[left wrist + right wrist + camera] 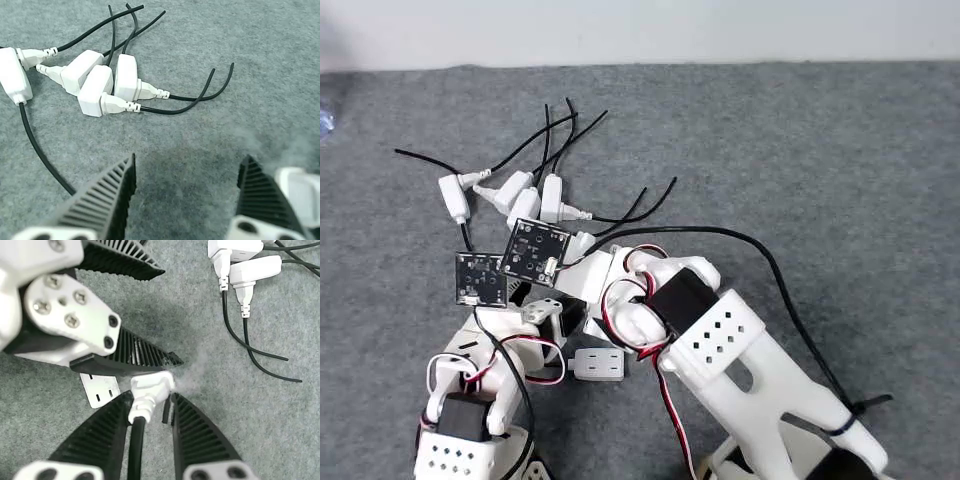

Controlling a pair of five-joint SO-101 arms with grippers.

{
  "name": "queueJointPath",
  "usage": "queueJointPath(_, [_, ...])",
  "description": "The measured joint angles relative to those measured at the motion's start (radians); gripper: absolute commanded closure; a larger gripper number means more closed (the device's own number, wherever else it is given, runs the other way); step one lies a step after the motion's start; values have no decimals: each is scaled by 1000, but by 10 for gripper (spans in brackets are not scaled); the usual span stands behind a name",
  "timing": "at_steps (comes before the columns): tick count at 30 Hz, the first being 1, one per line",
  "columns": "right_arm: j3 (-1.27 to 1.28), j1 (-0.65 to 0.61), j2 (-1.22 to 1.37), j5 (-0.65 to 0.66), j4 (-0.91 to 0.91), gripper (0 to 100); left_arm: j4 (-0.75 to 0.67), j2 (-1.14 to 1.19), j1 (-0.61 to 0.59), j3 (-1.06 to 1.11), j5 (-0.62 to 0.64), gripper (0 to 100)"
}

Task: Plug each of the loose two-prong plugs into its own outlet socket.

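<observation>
Right wrist view: a two-prong plug [150,385] is clamped in the right gripper [150,404], near the loose outlet socket [100,389] but not yet inserted. The left gripper [190,165] is spread wide and empty. Four plug-and-socket pairs [95,90] appear already mated, so one insertion is judged outstanding.

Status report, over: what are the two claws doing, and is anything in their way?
Left gripper open, empty. Right gripper shut on loose plug. Free socket lies close by, left gripper's finger partly over it.
</observation>
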Motion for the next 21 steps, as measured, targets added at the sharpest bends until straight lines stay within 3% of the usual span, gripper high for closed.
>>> queueJointPath(21, [25,48,-2,23,17,990,-2,2,-215,2,-6,683])
